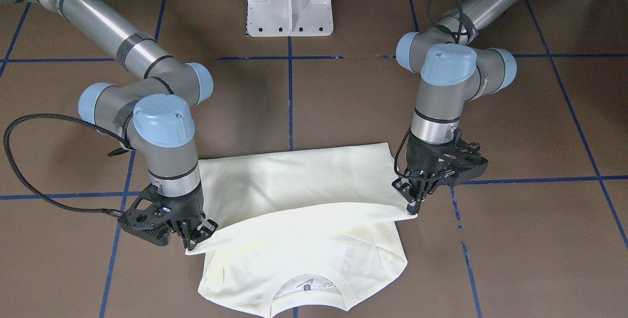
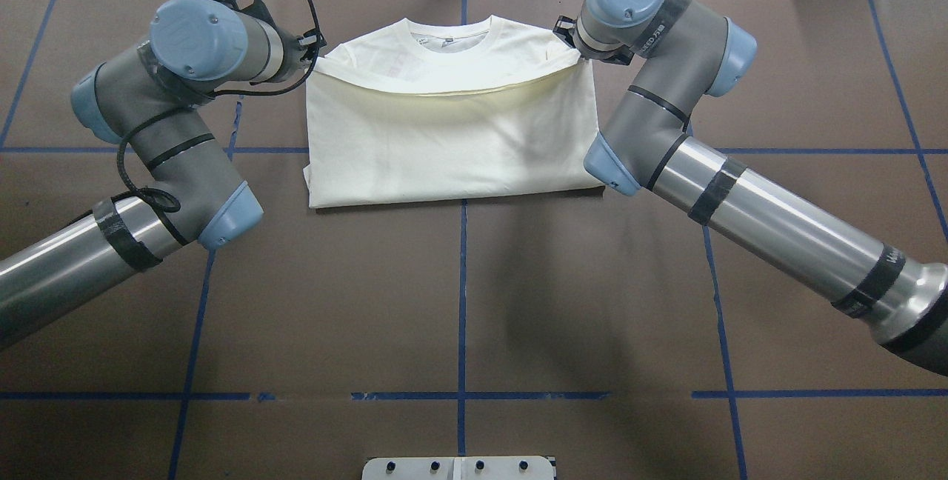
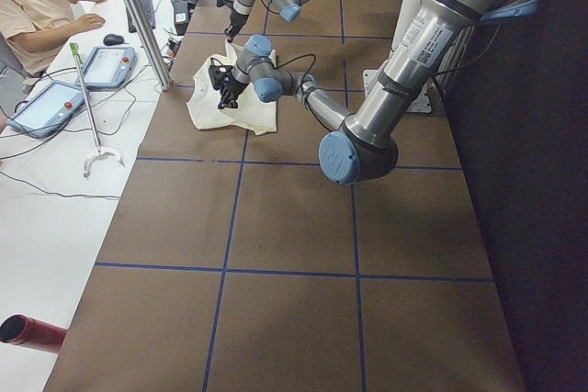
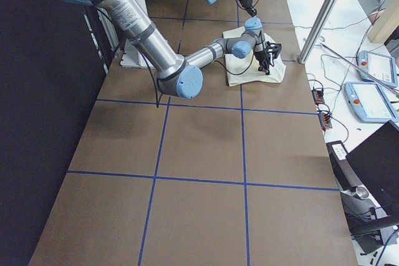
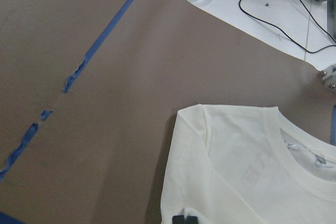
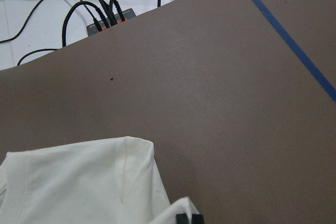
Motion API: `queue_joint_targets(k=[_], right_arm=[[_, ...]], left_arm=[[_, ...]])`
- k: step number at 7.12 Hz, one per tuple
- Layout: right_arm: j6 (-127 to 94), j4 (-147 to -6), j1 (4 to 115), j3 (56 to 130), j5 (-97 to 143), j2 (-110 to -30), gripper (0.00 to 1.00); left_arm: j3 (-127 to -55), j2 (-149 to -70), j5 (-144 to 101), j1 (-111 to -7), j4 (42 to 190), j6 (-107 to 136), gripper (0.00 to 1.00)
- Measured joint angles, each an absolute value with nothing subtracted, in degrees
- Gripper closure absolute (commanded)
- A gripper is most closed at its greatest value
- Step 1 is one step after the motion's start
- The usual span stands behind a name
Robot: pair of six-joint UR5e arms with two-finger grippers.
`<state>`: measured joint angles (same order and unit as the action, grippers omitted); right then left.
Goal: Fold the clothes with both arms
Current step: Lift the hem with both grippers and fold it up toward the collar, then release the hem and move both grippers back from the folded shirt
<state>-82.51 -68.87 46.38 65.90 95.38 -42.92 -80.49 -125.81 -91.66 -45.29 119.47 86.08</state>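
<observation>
Cream-white T-shirt on a brown counter marked with blue tape lines, caught mid-fold between two grey robot arms. The shirt lies at the side of the counter far from the robot, with its collar pointing away from the robot. Its lower part is doubled over its upper part, so a fold line runs along the side nearest the robot.

The loose edge stretches between the two hands, just short of the collar. The left hand is closed on one corner of that edge. The right hand is closed on the other corner. Both hands point down, close to the counter. The held edge sags slightly in the middle and seems to sit a little above the layer beneath.

Faint lettering shows through the cloth near the collar, but the print itself is out of sight. No sleeves can be seen. In each wrist view, a shoulder of the shirt lies flat on the counter.

The step in hand looks like the hem-to-collar fold, and it seems nearly done. The next move likely calls for lowering both corners together so the edge lands straight and level across the shoulders. Both hands would then open and lift straight up, so the cloth is not dragged out of line.
</observation>
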Motion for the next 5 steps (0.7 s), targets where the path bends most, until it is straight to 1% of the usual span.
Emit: queue_joint_targets(k=[2,3,4,5], right_arm=[[-82.17,-68.43,46.32,62.35,93.7,-41.53,1.0],[-82.14,-68.4,46.12,61.63,93.1,-41.0,0.75],[-82.15,-68.39,45.82,61.23,92.69,-40.5,0.62],[-82.31,-68.38,45.33,61.03,92.39,-39.82,0.59]], left_arm=[[-74.45,-127.13,-89.35,-45.37,122.99,83.43,1.0],[-73.24,-127.12,-88.64,-45.44,123.71,81.95,0.7],[-72.81,-127.08,-88.37,-45.46,123.97,81.24,0.64],[-72.74,-127.13,-88.31,-45.46,124.13,80.94,0.59]])
